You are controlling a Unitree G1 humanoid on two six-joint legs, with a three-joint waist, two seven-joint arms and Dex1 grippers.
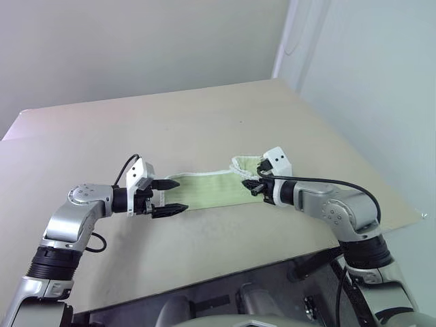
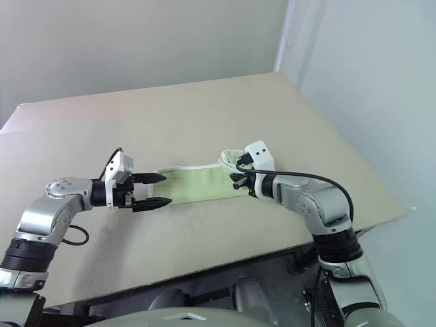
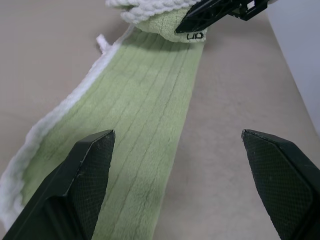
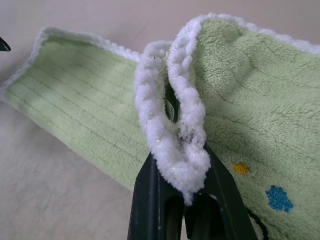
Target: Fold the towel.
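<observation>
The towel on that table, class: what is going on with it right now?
A two-armed robot is folding the towel, a light green strip with white edging lying on the table. The right end effector is shut on the towel's right end, pinching its doubled white edge and holding it raised off the table. The left end effector is open, its fingers at the towel's other end, which lies flat. The fold is not yet laid down.

Two arms: silver-grey metal links, black joint collars, a white camera housing at each wrist. Left gripper [image 1: 168, 197] and right gripper [image 1: 252, 184]: two black tapered fingers each, inner pads cross-hatched. Black cables loop from wrists to forearms.
</observation>
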